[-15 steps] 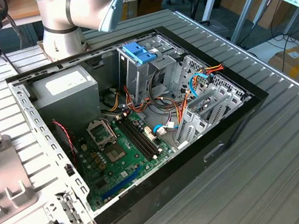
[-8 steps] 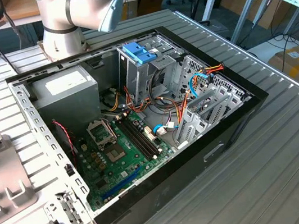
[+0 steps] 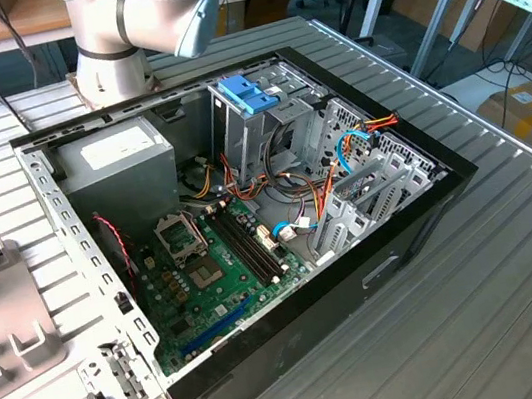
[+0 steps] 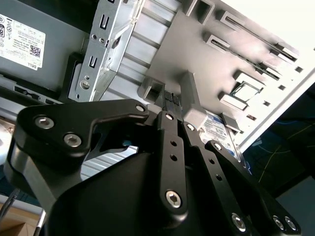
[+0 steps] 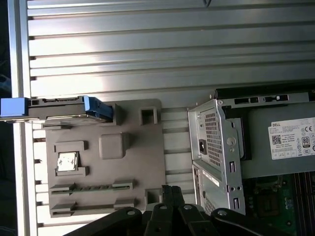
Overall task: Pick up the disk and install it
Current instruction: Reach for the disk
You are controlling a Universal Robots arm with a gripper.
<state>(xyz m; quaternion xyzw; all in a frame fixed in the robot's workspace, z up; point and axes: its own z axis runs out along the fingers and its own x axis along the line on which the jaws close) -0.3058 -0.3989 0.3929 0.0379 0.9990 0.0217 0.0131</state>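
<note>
Light-blue-railed dark grey disk (image 5: 59, 107) on edge atop grey tray (image 5: 147, 152); claw (image 5: 170, 190) closed, empty.

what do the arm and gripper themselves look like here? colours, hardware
Arm: fat silver-grey cylindrical links with a light blue-grey cap on the joint, in the exterior view. Gripper: matte black throughout, with flat linkage bars that have rounded ends and are pinned by silver hex-socket bolts, in the second wrist view.
</note>
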